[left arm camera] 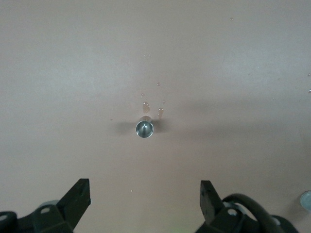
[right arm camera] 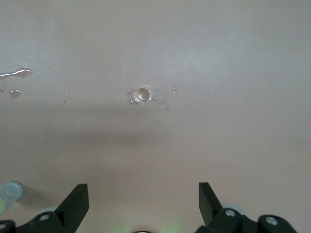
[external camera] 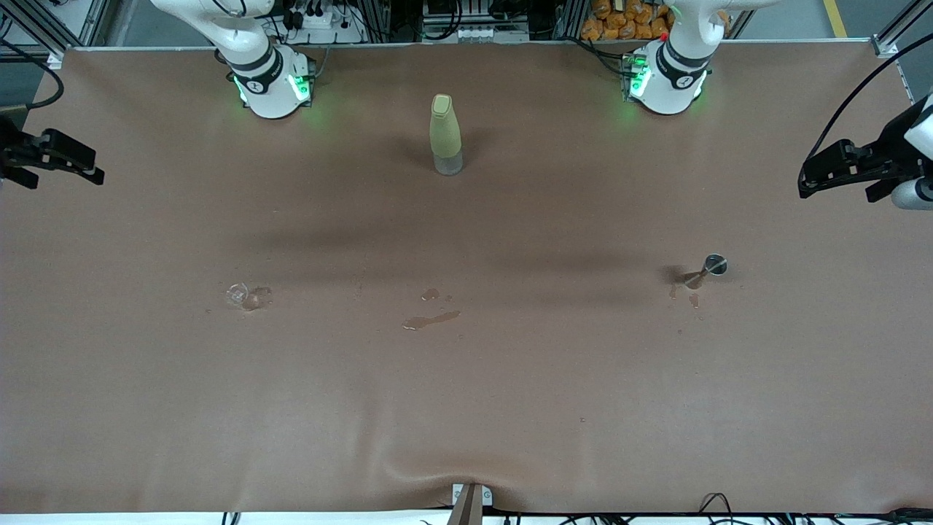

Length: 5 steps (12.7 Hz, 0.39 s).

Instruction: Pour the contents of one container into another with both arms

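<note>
A tall yellow-green bottle (external camera: 445,133) stands upright between the two arm bases. A small metal cup (external camera: 713,265) stands toward the left arm's end of the table, seen from above as a shiny ring (left arm camera: 144,128). A small clear glass (external camera: 238,294) sits toward the right arm's end, among droplets (right arm camera: 142,95). My left gripper (external camera: 820,171) hangs high over its end of the table, open and empty (left arm camera: 145,194). My right gripper (external camera: 73,160) hangs high over the other end, also open and empty (right arm camera: 144,196).
A thin brown puddle (external camera: 431,319) and smaller drops lie on the brown table cover (external camera: 466,408) midway between cup and glass. Wet spots (external camera: 691,295) lie by the metal cup. A clamp (external camera: 470,499) sits at the table's near edge.
</note>
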Tool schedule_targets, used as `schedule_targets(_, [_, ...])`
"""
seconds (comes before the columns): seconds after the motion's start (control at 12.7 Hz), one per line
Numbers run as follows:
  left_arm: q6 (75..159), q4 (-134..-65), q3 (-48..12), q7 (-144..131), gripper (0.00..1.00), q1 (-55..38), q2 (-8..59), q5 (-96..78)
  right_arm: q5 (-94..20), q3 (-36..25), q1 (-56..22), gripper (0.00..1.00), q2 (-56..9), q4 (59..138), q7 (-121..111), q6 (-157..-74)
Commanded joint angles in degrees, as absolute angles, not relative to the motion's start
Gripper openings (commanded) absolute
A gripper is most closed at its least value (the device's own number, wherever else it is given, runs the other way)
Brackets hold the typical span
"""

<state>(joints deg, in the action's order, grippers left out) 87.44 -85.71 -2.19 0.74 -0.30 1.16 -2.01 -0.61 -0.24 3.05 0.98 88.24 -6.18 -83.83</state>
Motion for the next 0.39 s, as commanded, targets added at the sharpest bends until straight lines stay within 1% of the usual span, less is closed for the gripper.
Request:
schedule_targets(0.0, [87.1, -86.57, -0.97, 0.0, 1.0, -2.37, -1.32, 0.08, 0.0, 1.58, 5.62, 1.0, 2.37, 89.74, -5.45, -84.64])
schedule_targets(0.16, [87.19, -86.57, -1.4, 0.0, 1.0, -2.64, -1.32, 2.45, 0.0, 2.81, 6.94, 1.0, 2.37, 89.74, -5.89, -84.9])
schedule_targets(0.31, [87.19, -86.57, -1.49, -0.18, 1.0, -2.81, -1.41, 2.2, 0.17, 2.81, 6.59, 1.0, 2.29, 89.65, -5.8, -84.99])
